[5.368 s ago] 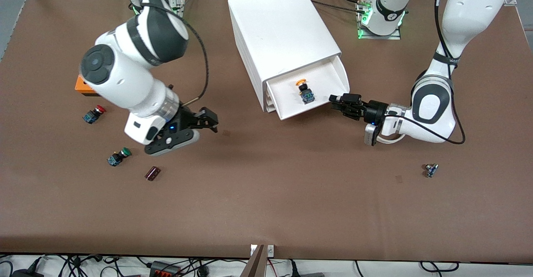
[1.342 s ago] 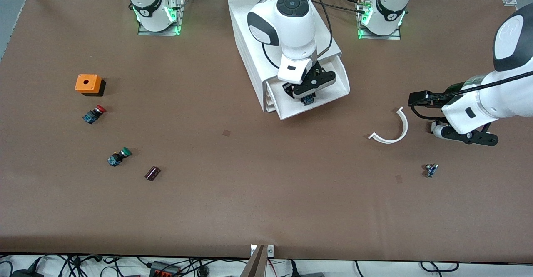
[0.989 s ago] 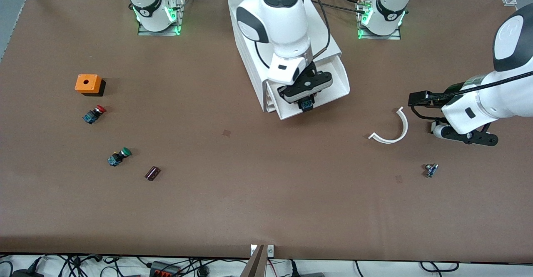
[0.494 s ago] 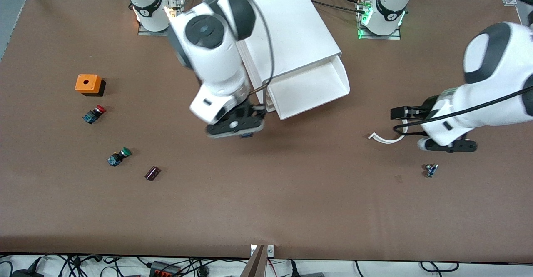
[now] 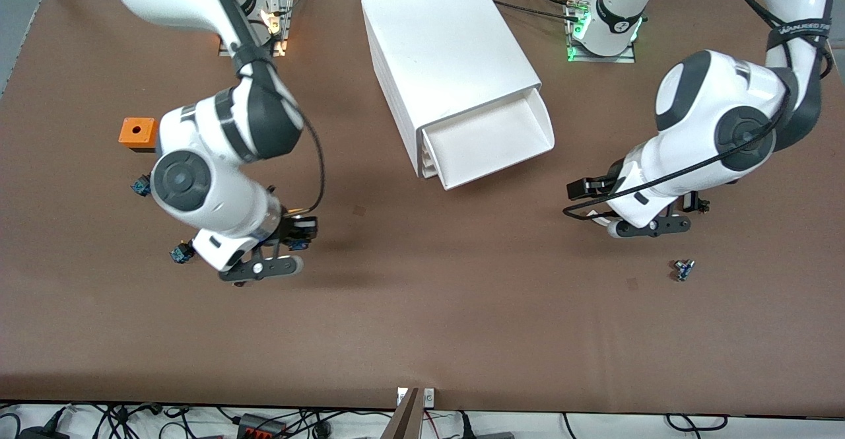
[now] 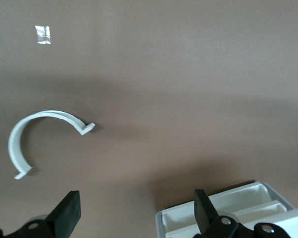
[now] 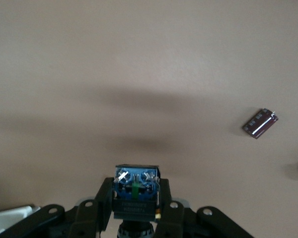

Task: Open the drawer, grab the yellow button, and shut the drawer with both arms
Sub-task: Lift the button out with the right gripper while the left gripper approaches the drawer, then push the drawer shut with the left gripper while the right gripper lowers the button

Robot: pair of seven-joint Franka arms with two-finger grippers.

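Both arms are glossy white shells broken by black bands and round dark grey joint caps. The right arm (image 5: 218, 162) carries a thin black cable looping past its wrist. The left arm (image 5: 719, 135) wears a black strap with white lettering and a black cable along its forearm. Green lights glow on the bases beside the cabinet (image 5: 449, 63). Small silver screws dot the black gripper housings.

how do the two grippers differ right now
The right gripper is shut on the button, above bare table toward the right arm's end; the left gripper is open and holds nothing, over the table by the white curved piece. Both are black and two-fingered.
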